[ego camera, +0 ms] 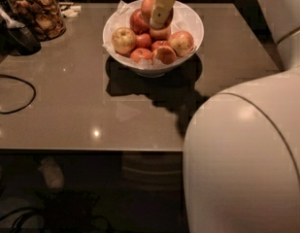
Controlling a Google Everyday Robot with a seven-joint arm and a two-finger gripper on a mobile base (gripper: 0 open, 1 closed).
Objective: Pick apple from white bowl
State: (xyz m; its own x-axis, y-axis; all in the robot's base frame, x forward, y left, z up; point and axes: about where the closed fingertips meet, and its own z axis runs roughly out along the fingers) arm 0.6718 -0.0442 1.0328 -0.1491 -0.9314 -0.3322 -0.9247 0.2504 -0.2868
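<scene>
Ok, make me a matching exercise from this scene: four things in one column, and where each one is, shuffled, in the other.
Things:
1. end effector
2. yellow-green apple
3. glass jar
4. black cable

Places:
A. inside the white bowl, at its left side
B. standing at the table's far left corner
C. raised over the back of the bowl, above the other apples
D. lying looped on the table by its left edge

Pairs: 1-C, 2-A, 3-B, 4-D
</scene>
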